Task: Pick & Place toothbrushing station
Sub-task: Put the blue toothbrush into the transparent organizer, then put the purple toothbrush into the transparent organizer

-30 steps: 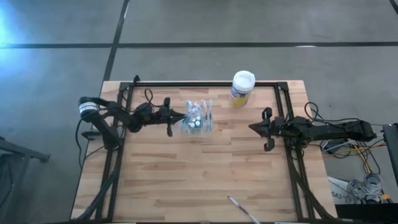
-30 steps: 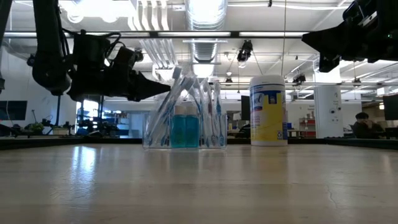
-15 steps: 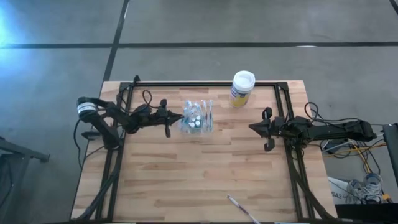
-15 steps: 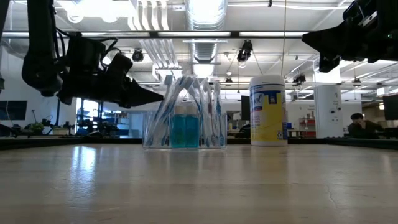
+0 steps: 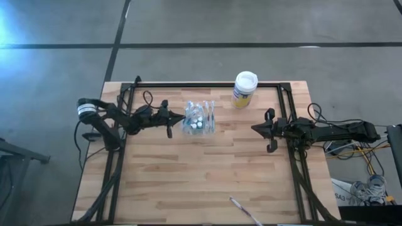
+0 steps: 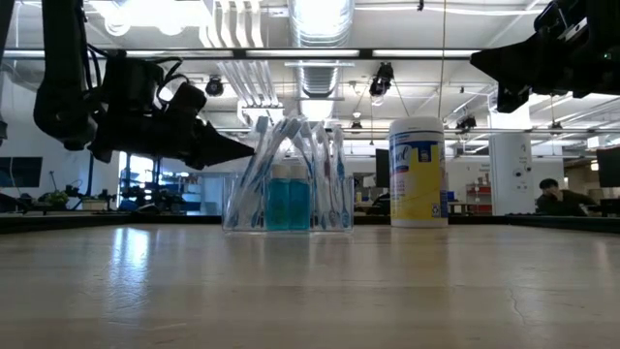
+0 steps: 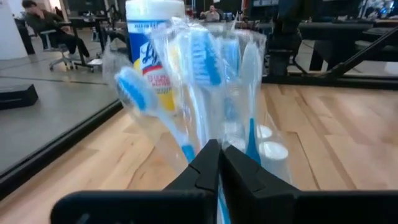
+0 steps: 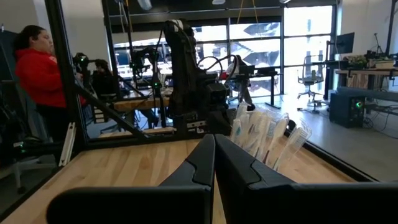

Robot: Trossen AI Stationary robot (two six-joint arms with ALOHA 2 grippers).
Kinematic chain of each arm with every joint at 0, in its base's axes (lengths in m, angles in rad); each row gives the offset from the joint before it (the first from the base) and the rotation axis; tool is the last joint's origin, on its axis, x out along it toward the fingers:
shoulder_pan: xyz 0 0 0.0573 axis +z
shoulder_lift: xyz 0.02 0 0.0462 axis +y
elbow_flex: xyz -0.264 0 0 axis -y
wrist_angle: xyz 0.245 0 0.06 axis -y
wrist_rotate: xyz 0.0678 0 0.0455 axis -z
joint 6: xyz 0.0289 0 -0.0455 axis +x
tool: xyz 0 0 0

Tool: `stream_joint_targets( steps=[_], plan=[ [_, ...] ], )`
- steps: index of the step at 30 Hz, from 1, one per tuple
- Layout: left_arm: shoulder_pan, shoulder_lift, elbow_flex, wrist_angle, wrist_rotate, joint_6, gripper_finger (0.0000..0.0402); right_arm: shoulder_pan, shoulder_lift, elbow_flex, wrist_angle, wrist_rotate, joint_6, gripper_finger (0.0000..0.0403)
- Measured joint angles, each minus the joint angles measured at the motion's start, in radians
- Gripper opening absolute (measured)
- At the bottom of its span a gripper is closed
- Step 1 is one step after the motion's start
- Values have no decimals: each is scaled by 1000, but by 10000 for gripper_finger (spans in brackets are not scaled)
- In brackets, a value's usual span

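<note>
Just beside the small clear plastic toothbrush holder [image 5: 200, 117], your left gripper [image 5: 181, 117] is hovering pinched narrow, empty; advancing risks toppling it.

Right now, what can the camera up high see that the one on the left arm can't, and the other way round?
Only the high view shows the right end effector, shut and waiting near the table's right edge, and a loose toothbrush lying at the front edge of the table. Only the left wrist view shows people sitting in the room behind. Both show the left end effector just beside the clear holder of toothbrushes, and the white-lidded canister beyond it.
</note>
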Motion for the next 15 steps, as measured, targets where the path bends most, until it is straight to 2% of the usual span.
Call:
stream_joint_targets(
  steps=[3, 7, 15],
  plan=[
    [0, -25, 0, -13, 20, -2, 37, 0, 1, 0, 0, 0, 0, 8],
    [0, -63, 0, -62, 96, 12, 87, 0, 1, 0, 0, 0, 0, 8],
    [1, -190, 0, -163, 97, 27, 190, 0, 0, 0, -1, 0, 0, 8]
  ],
)
